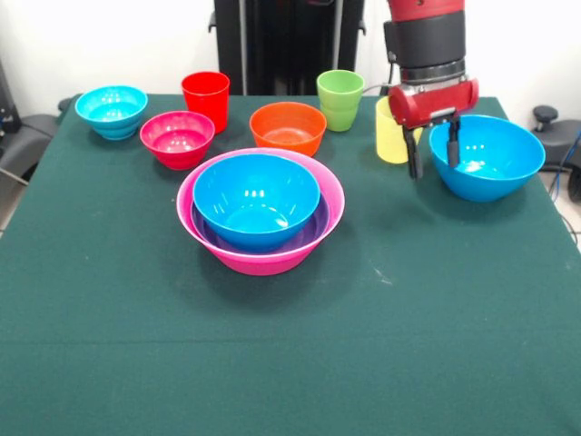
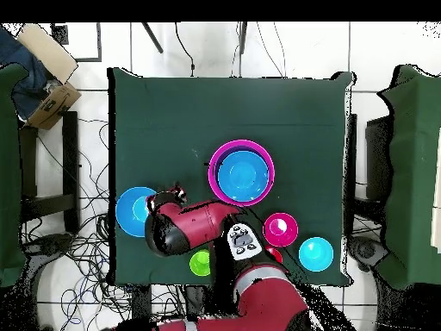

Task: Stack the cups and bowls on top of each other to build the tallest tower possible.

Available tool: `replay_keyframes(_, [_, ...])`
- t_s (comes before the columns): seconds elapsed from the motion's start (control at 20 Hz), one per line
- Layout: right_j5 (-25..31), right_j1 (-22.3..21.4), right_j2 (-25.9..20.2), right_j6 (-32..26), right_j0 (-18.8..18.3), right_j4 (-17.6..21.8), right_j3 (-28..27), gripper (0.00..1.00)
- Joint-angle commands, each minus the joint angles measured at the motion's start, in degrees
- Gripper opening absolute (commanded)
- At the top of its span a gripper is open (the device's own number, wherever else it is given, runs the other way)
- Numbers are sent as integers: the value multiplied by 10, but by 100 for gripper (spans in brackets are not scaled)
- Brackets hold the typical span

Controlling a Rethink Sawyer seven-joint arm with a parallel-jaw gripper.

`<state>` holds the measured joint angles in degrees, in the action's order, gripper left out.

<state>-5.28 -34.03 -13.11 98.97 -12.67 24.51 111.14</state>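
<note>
Closest to you in the front view is the green table (image 1: pixel 272 363). A little further in sits the tower (image 1: pixel 260 212). It is a big pink bowl (image 1: pixel 263 259) with a purple bowl (image 1: pixel 309 238) inside it. A blue bowl (image 1: pixel 256 200) sits inside the purple one.

Behind the tower you see a row of small things. The dark pink bowl (image 1: pixel 178 138) is at the left and the orange bowl (image 1: pixel 288 127) is near the middle. They stand close but do not touch.

Off to the right is the second blue bowl (image 1: pixel 486 156), all by itself. The gripper (image 1: pixel 433 154) hangs right at this bowl's left rim. Its two black fingers (image 1: pixel 413 156) point down and are apart, with a gap between them. One is outside the rim and the other (image 1: pixel 452 148) looks to be just inside it. You cannot tell if they touch the bowl. Nothing is held.

The yellow cup (image 1: pixel 390 132) stands just behind the gripper, partly hidden by it.

Furthest back are the light blue bowl (image 1: pixel 112 111) at the far left, the red cup (image 1: pixel 206 98) and the green cup (image 1: pixel 340 99). All three cups stand upright with the open end up.

From above, you see the red arm (image 2: pixel 194 226) reaching over to the lone blue bowl (image 2: pixel 133 211) at the table's edge.
</note>
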Motion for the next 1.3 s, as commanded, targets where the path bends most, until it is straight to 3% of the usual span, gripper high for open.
replay_keyframes(0.05, [40, 36, -6, 6, -15, 52, -46, 100])
replay_keyframes(0.35, [35, 70, 35, 18, 22, 47, -75, 100])
replay_keyframes(0.7, [58, 59, 33, 19, 30, 34, -81, 100])
replay_keyframes(0.85, [74, 40, 11, 14, 13, 31, -74, 100])
replay_keyframes(1.15, [213, -45, -71, -9, -38, -31, -61, 100])
replay_keyframes(1.3, [237, -59, -86, -12, -49, -37, -58, 100])
